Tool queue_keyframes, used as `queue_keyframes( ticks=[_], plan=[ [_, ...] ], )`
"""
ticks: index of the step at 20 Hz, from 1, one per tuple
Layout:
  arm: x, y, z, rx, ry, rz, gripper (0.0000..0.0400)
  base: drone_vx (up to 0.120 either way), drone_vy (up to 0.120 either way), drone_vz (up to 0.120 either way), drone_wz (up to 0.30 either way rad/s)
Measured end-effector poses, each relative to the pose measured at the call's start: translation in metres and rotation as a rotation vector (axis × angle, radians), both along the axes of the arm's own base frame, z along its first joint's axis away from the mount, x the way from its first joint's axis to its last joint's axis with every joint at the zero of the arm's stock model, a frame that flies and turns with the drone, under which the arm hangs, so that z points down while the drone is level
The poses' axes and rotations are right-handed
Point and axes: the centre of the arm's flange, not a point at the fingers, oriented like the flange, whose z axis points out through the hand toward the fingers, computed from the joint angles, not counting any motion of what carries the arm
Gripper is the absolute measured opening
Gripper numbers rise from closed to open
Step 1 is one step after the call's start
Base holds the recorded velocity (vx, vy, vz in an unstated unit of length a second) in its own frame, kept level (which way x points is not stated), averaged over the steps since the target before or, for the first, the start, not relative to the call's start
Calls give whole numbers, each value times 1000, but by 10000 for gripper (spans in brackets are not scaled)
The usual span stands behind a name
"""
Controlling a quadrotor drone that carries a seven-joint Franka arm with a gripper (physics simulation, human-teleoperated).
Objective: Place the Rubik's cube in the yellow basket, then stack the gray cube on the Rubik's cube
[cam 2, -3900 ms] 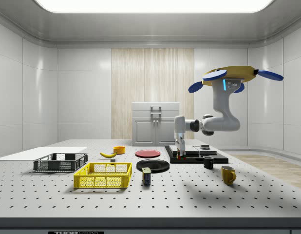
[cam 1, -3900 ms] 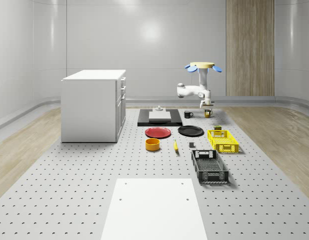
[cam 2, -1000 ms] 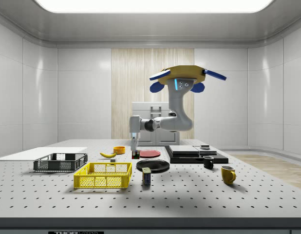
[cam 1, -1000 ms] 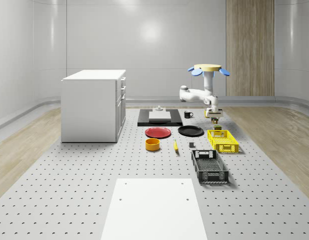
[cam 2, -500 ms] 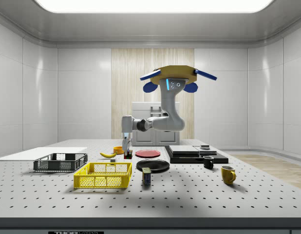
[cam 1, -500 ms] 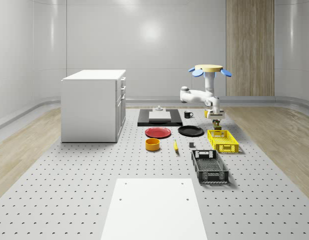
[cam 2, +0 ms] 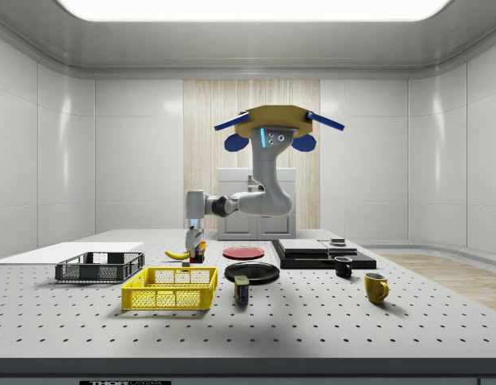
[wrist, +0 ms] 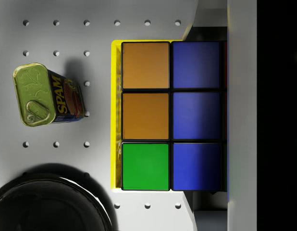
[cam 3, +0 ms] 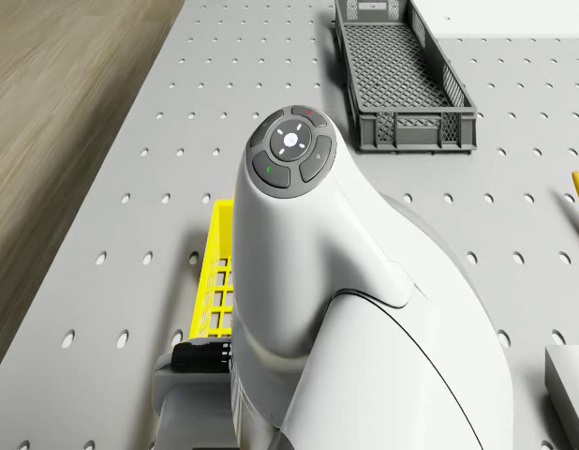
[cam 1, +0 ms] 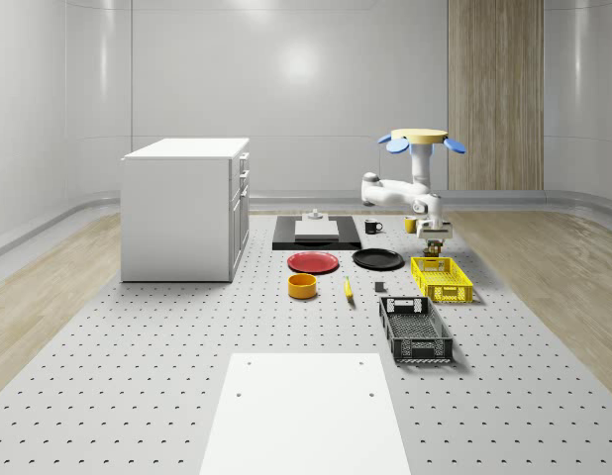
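in the wrist view the two-finger gripper is clenching the multicoloured rubik's cube, hanging over the near end of the yellow mesh basket while the drone is hovering above. neither of the 2 steps is finished: release comes next, the gray cube after.

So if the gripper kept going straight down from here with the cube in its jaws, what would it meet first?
Probably the near end of the yellow plastic mesh basket. In the wrist view its yellow rim sits right behind the held multicoloured Rubik's cube. Whether the gripper clears the end wall is unclear; depth is hard to judge.
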Motion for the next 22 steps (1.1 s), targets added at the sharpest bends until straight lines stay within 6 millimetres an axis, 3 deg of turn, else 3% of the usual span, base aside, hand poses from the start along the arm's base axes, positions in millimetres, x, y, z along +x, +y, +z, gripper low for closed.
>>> queue_keyframes(
  ticks=[5, 11, 17, 22],
  plan=[
    [0, 0, 4, 0, 0, 0, 325, 48, 0, 0, 0],
    [0, 0, 27, 0, 0, 0, 325, 0, 0, 0, 0],
    [0, 0, 46, 0, 0, 0, 325, 0, 0, -107, 0],
    [2, 0, 64, 0, 0, 0, 325, 0, 0, 0, 0]
  ],
)
